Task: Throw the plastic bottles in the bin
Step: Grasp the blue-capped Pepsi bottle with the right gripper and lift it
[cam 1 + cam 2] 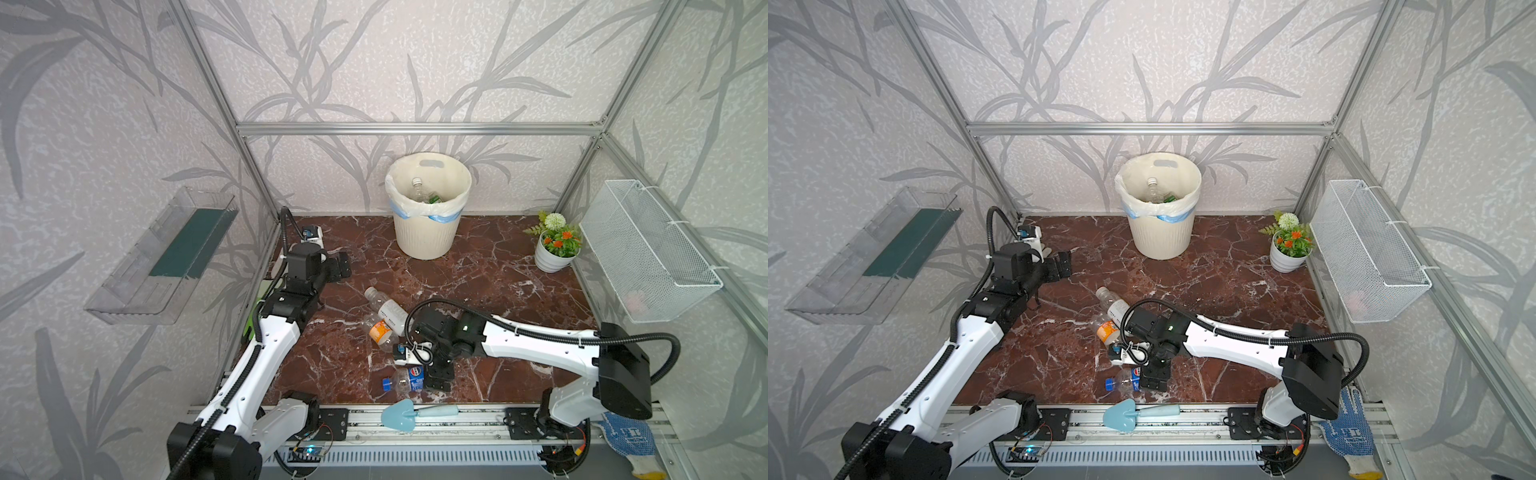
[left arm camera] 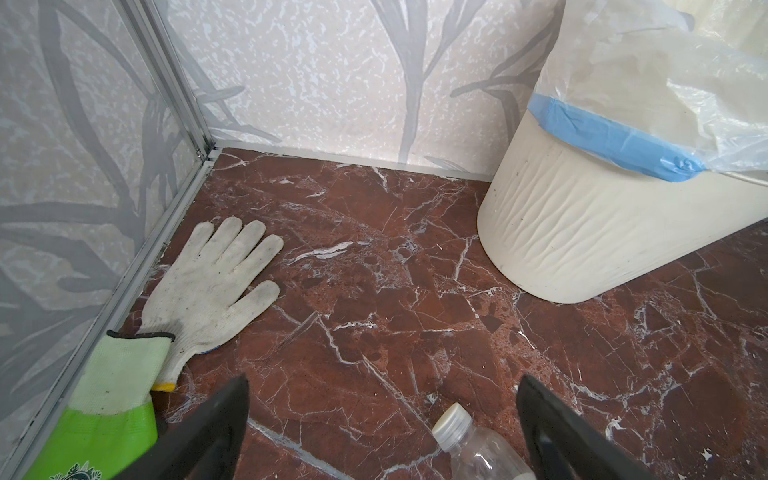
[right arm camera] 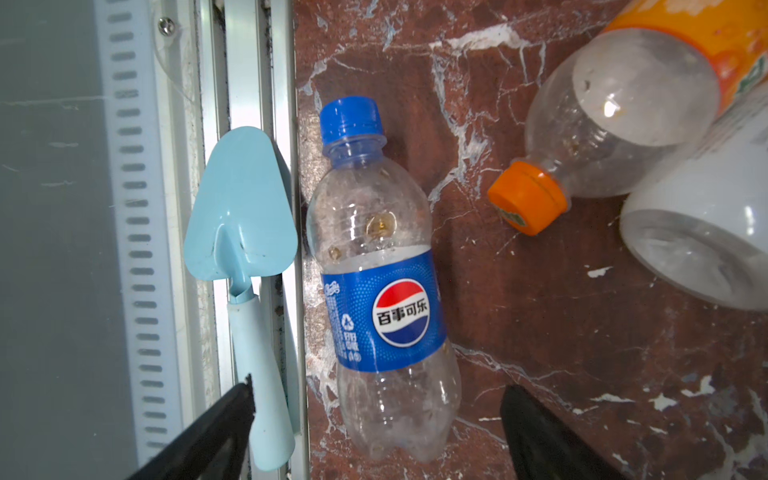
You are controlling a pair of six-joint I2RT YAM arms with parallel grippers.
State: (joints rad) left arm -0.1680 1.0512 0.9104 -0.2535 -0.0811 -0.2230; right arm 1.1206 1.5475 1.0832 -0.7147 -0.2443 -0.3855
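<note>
bin (image 1: pixel 422 243): 12 o'clock on the worktop (image 1: pixel 498 270), by the back wall; bottles inside (image 1: pixel 417 187) already.
loose bottles, top view: three lying toward 6 o'clock: white-label bottle (image 1: pixel 388 309), orange-label bottle (image 1: pixel 379 331), and blue-label bottle (image 1: pixel 409 379) nearest the front rail.
right gripper (image 1: pixel 439 376), top view: low over the blue-label bottle, on its 3 o'clock side.
left gripper (image 1: pixel 1062 264), top view: 9 o'clock edge, raised, well apart from all three, carrying nothing.
left wrist, fingers (image 2: pixel 208 432): spread wide, empty. A pale-capped bottle (image 2: pixel 469 446) shows between them, lower down on the worktop.
right wrist, fingers (image 3: pixel 548 440): spread wide, nothing gripped. The blue-label bottle's (image 3: pixel 386 299) base end lies between them; no contact that I can see.
trowel (image 3: pixel 241 232): just beside that bottle's shoulder, on the rail; one finger would land close to its handle.
handling: looks empty and thin-walled, so light, dents under squeeze, slick, rolls.
hold: across the labelled waist, fingers square to the long axis.
</note>
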